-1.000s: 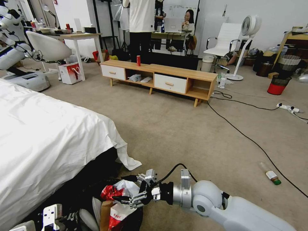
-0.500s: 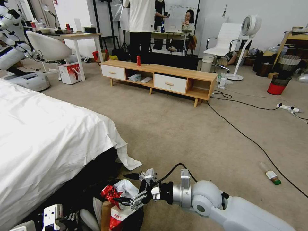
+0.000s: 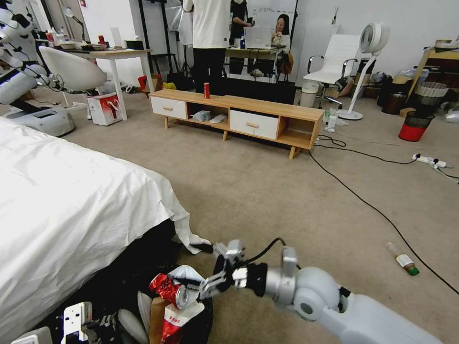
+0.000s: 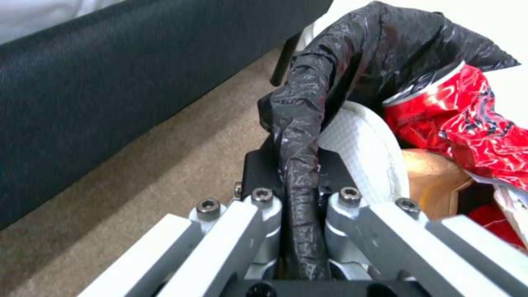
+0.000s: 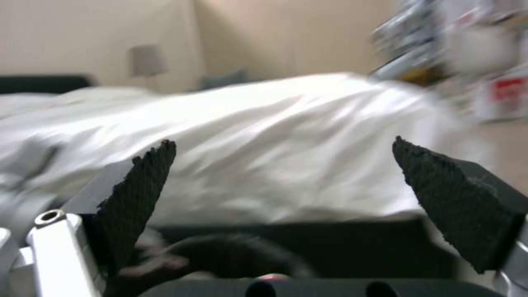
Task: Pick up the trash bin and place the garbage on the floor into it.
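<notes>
Now | right tool wide, empty | left tool clamps trash bin liner

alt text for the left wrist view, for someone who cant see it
The left gripper is clamped shut on the trash bin by its rim, wrapped in black liner. A crushed red soda can and a brown paper bag sit inside it, above beige carpet.
</notes>
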Tool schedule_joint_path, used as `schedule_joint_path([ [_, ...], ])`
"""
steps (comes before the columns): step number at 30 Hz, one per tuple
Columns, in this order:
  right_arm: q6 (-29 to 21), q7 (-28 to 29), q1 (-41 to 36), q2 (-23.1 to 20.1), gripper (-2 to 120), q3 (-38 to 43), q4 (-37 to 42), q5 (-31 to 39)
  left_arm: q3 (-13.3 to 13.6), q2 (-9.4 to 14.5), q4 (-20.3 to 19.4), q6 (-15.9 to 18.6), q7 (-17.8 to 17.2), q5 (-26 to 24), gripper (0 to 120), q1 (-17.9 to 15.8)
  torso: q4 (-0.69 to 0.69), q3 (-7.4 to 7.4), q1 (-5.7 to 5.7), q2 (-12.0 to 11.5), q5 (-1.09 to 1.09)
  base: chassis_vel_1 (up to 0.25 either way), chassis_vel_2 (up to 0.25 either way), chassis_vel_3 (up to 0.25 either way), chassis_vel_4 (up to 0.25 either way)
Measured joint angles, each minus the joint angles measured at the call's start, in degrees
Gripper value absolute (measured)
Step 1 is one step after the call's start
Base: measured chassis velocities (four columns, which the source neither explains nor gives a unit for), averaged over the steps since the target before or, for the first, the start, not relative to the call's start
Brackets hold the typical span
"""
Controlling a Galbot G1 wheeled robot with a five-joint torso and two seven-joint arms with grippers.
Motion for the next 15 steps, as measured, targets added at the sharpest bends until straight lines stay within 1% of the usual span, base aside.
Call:
schedule_joint_path([
  [1, 0.00, 0.00, 0.00, 0.00, 100, 0.00, 0.00, 0.00, 0.00, 0.00, 0.00, 0.00, 0.00, 0.00, 4, 0.00, 0.00, 0.00, 0.00, 0.00, 0.00, 0.000, 0.000, 0.000, 0.000],
  [3, 0.82, 3.63, -4.36, -0.60, 100, 6.82, 0.11, -1.13, -0.27, 0.32, 0.00, -0.04, 0.05, -0.13, 4, -0.42, -0.01, 0.00, 0.00, 0.00, 0.00, 0.000, 0.000, 0.000, 0.000],
  [4, 0.82, 3.63, -4.36, -0.60, 100, 6.82, 0.11, -1.13, -0.27, 0.32, 0.00, -0.04, 0.05, -0.13, 4, -0.42, -0.01, 0.00, 0.00, 0.00, 0.00, 0.000, 0.000, 0.000, 0.000],
  [5, 1.08, 5.91, -6.75, -1.09, 100, 10.29, 0.17, -1.85, -0.29, 0.42, 0.00, -0.11, 0.25, -0.07, 4, -0.52, 0.03, 0.00, 0.00, 0.00, 0.02, 0.000, 0.000, 0.000, 0.000],
  [6, 1.79, 9.01, -10.35, -1.69, 100, 15.15, 0.15, -3.67, -0.26, 0.51, 0.00, -0.25, 0.48, 0.15, 4, -0.52, 0.01, 0.00, 0.00, 0.00, 0.00, 0.000, 0.000, 0.000, 0.000],
  [7, 1.79, 9.01, -10.35, -1.69, 100, 15.15, 0.15, -3.67, -0.26, 0.51, 0.00, -0.25, 0.48, 0.15, 4, -0.52, 0.01, 0.00, 0.00, 0.00, 0.00, 0.000, 0.000, 0.000, 0.000],
  [8, 3.16, 11.83, -15.17, -1.89, 100, 21.77, 0.07, -7.80, -0.17, 0.57, 0.00, -0.35, 0.76, 0.36, 4, -0.49, 0.00, 0.00, 0.00, 0.00, 0.02, 0.000, 0.000, 0.000, 0.000],
  [9, 3.16, 11.83, -15.17, -1.89, 100, 21.77, 0.07, -7.80, -0.17, 0.57, 0.00, -0.35, 0.76, 0.36, 4, -0.49, 0.00, 0.00, 0.00, 0.00, 0.02, 0.000, 0.000, 0.000, 0.000],
  [10, 3.80, 13.42, -18.98, -1.69, 100, 26.56, 0.21, -11.12, -0.15, 0.57, 0.00, -0.48, 0.96, 0.45, 4, -0.45, 0.02, 0.00, 0.00, 0.00, 0.00, 0.000, 0.000, 0.000, 0.000],
  [11, 4.09, 15.49, -26.01, -0.61, 100, 33.58, 1.11, -15.98, -0.19, 0.49, 0.00, -0.59, 1.20, 0.60, 4, -0.42, -0.02, 0.00, 0.00, 0.00, 0.00, 0.000, 0.000, 0.000, 0.000],
  [12, 4.21, 16.62, -30.85, 0.40, 100, 38.59, 2.07, -18.85, -0.27, 0.46, 0.00, -0.68, 1.35, 0.63, 4, -0.46, -0.04, 0.00, 0.00, 0.00, 0.06, 0.000, 0.000, 0.000, 0.000],
  [13, 4.21, 16.62, -30.85, 0.40, 100, 38.59, 2.07, -18.85, -0.27, 0.46, 0.00, -0.68, 1.35, 0.63, 4, -0.46, -0.04, 0.00, 0.00, 0.00, 0.06, 0.000, 0.000, 0.000, 0.000],
  [14, 4.46, 17.56, -35.32, 1.60, 100, 43.29, 3.13, -21.27, -0.27, 0.52, 0.00, -0.72, 1.42, 0.65, 4, -0.64, -0.01, -0.01, 0.00, 0.01, 0.03, 0.000, 0.000, 0.000, 0.000],
  [15, 5.05, 17.99, -39.52, 3.04, 100, 47.48, 3.97, -23.54, -0.18, 0.78, 0.00, -0.73, 1.43, 0.69, 4, -1.13, -0.03, -0.01, 0.00, 0.01, -0.04, 0.000, 0.000, 0.000, 0.000],
])
